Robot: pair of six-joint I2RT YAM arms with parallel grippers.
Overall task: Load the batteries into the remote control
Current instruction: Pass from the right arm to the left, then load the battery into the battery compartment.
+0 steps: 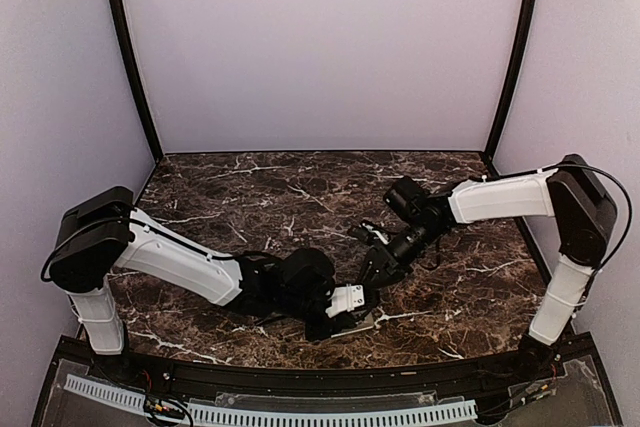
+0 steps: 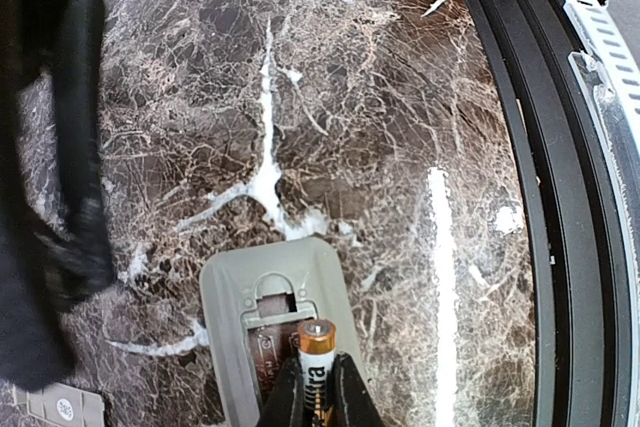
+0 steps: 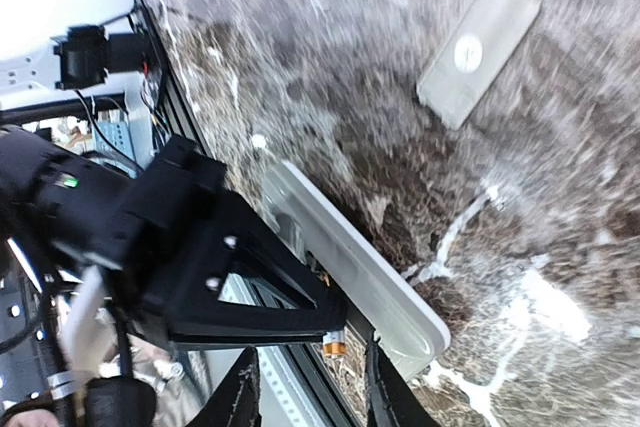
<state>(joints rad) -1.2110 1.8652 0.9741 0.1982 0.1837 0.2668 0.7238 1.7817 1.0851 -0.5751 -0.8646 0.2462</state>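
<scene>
The remote control (image 2: 225,297) lies face down on the marble table, a light grey bar with its battery compartment (image 2: 268,342) open. My left gripper (image 2: 317,372) is shut on a battery (image 2: 317,339) with a copper end and white label, holding it over the compartment. In the right wrist view the remote (image 3: 375,282) is seen from the side, with the left gripper (image 3: 250,287) and the battery tip (image 3: 334,348) beside it. My right gripper (image 3: 310,397) is open and empty, just above the remote's end. From above, both grippers (image 1: 340,319) (image 1: 372,272) meet near the remote (image 1: 366,320).
A flat grey battery cover (image 3: 478,52) lies on the table apart from the remote; its corner also shows in the left wrist view (image 2: 55,407). The black front rail (image 2: 560,197) of the table runs close beside the remote.
</scene>
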